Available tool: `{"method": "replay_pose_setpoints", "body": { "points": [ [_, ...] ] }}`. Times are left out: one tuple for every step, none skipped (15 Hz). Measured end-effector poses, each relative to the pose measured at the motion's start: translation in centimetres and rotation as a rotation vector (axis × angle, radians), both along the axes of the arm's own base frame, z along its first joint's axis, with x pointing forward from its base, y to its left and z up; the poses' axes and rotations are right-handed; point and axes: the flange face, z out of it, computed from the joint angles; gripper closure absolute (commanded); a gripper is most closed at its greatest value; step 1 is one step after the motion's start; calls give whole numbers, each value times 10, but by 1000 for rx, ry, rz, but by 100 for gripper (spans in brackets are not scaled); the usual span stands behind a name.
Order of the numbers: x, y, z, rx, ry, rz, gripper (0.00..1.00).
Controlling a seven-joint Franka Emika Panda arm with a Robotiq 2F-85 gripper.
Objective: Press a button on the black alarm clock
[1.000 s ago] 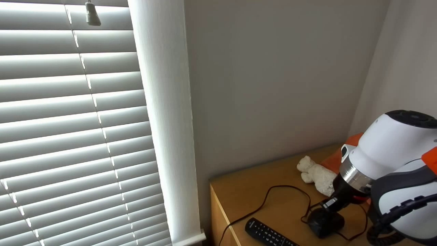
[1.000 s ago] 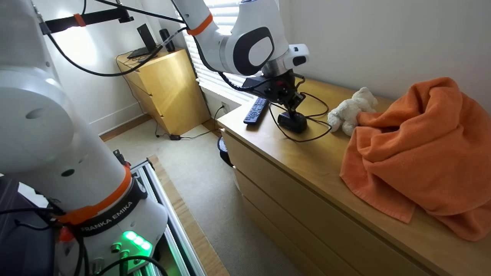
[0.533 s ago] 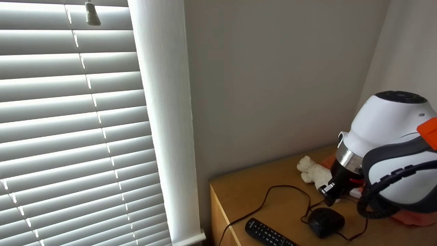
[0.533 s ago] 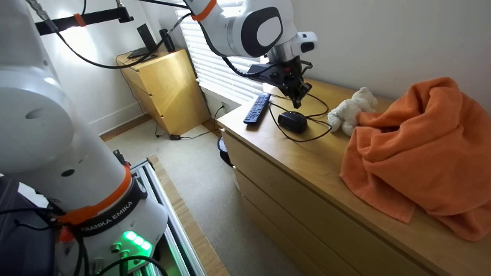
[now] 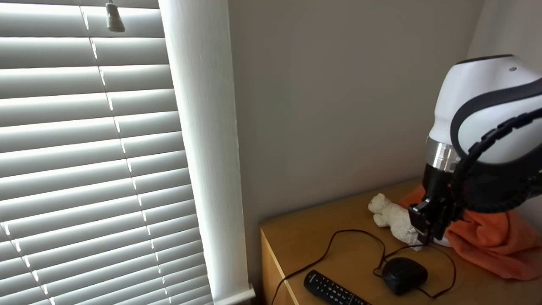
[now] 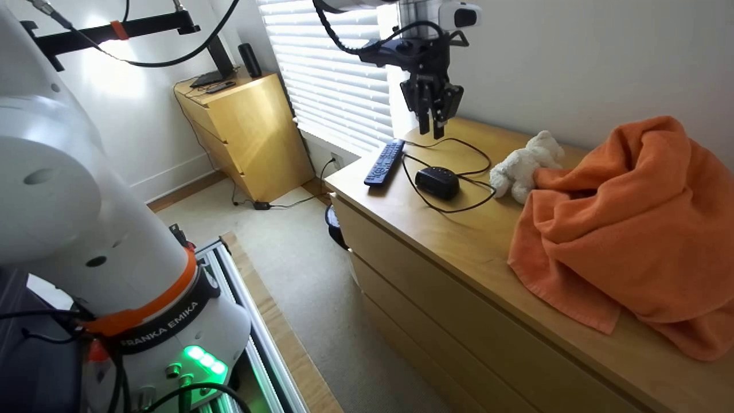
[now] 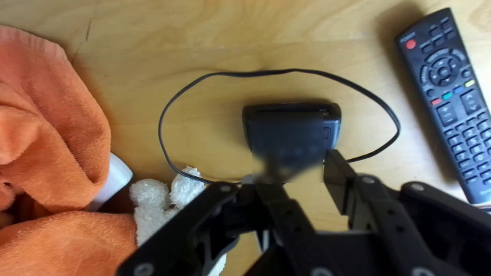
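Note:
The black alarm clock [image 5: 404, 275] is a low rounded lump on the wooden dresser top, with its cord around it. It also shows in an exterior view [image 6: 437, 182], with a row of small buttons on top. In the wrist view the clock [image 7: 291, 130] lies just ahead of the fingers, its middle blurred. My gripper [image 6: 431, 129] points down, raised above the dresser and apart from the clock. In the wrist view the gripper [image 7: 301, 165] has a gap between its two fingers and nothing in it.
A long black remote [image 6: 385, 163] lies beside the clock, near the dresser's end. A white plush toy [image 6: 527, 163] and a crumpled orange towel [image 6: 625, 229] lie on the other side. The thin cord [image 5: 360, 231] loops over the dresser top. Window blinds [image 6: 338, 86] stand behind.
My gripper was down on top of the clock one second ago. It has risen off it and tilted upright. Its fingers now show apart. The clock has not visibly moved.

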Motion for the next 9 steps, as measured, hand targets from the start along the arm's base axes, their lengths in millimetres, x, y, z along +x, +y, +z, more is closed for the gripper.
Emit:
{"method": "replay_pose_setpoints", "body": {
  "points": [
    [-1, -4, 12, 10, 17, -11, 22],
    [-2, -7, 23, 22, 32, -23, 13],
    [-3, -11, 33, 34, 44, -33, 7],
    [-5, -14, 43, 46, 56, -41, 0],
    [-7, -17, 51, 58, 65, -47, 0],
    [-10, -19, 58, 71, 71, -51, 0],
    [-13, -21, 65, 85, 73, -55, 0],
    [-16, -22, 72, 99, 75, -57, 0],
    [-19, -23, 78, 110, 74, -62, 0]
  ]
}}
